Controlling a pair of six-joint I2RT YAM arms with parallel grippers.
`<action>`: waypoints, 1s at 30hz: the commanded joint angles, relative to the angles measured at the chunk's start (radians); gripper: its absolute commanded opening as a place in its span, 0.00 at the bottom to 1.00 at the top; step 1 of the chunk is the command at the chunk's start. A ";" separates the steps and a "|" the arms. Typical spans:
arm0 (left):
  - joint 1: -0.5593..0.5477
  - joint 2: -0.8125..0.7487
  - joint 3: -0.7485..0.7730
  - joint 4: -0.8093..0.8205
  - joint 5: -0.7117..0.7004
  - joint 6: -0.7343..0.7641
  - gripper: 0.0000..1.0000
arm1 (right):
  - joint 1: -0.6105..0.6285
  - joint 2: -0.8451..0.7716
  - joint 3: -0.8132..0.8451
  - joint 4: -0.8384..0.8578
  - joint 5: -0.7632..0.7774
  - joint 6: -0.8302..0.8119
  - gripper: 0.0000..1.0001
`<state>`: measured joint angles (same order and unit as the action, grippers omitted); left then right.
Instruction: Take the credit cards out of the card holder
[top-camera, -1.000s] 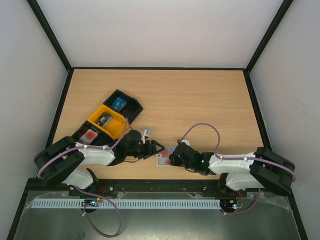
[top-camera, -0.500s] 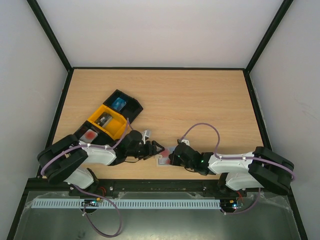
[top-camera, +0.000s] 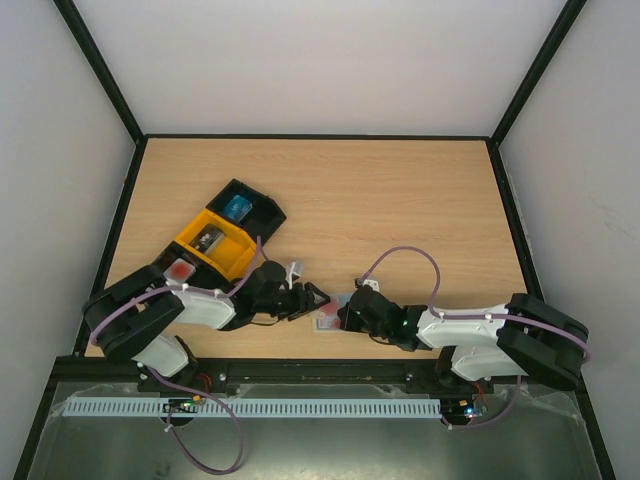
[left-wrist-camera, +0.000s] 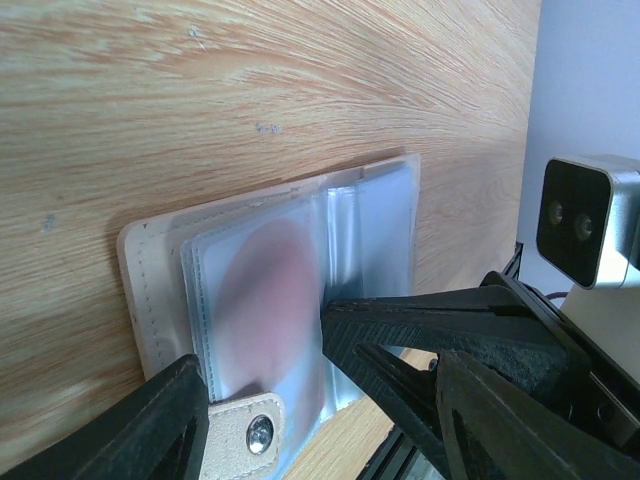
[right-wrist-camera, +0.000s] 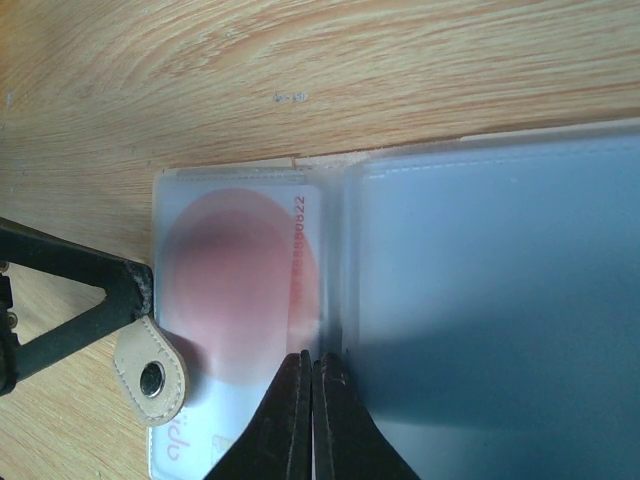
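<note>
The card holder (right-wrist-camera: 420, 300) lies opened flat on the table (top-camera: 400, 200), close to its near edge, between the 2 arms. 1 of the credit cards (right-wrist-camera: 240, 290) shows as a red patch behind a frosted sleeve, next to the beige tab (right-wrist-camera: 150, 375). The right gripper (right-wrist-camera: 311, 365) has its jaws closed together, with the tips set on the fold between 2 sleeves. Whether a sleeve leaf is pinched between them cannot be determined. The left gripper (top-camera: 318, 296) has its jaws parted on either side of the tab end and holds nothing. Likely faults from this position:

- **Wrong contact:** a left finger may catch the tab or the sleeve wall instead of the card edge.
- **Holder moves:** if the hold-down at the fold is too light, the whole holder may lift or slide with the card.
- **Collision:** the fingers of the 2 grippers work almost tip to tip and may strike each other.
- **Loss over the edge:** the wood looks smooth and the edge is near, so a push could carry the holder off it.

The surface is pale wood-grain laminate with a black border. Plain white walls (top-camera: 320, 60) enclose 3 sides. A black-and-yellow compartment tray (top-camera: 215, 240) sits to the left, well apart from the holder.
</note>
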<state>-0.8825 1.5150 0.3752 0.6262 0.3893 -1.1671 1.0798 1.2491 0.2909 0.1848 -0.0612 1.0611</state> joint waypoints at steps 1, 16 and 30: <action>-0.003 0.017 0.019 0.020 0.009 0.007 0.64 | 0.003 0.013 -0.030 -0.068 0.022 -0.006 0.02; -0.006 0.036 0.028 0.043 0.020 0.003 0.64 | 0.003 -0.004 -0.036 -0.056 0.017 -0.006 0.02; -0.018 0.039 0.030 0.090 0.040 -0.016 0.64 | 0.003 -0.014 -0.060 -0.021 0.009 0.010 0.02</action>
<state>-0.8898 1.5414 0.3927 0.6487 0.4015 -1.1732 1.0798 1.2377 0.2672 0.2192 -0.0631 1.0622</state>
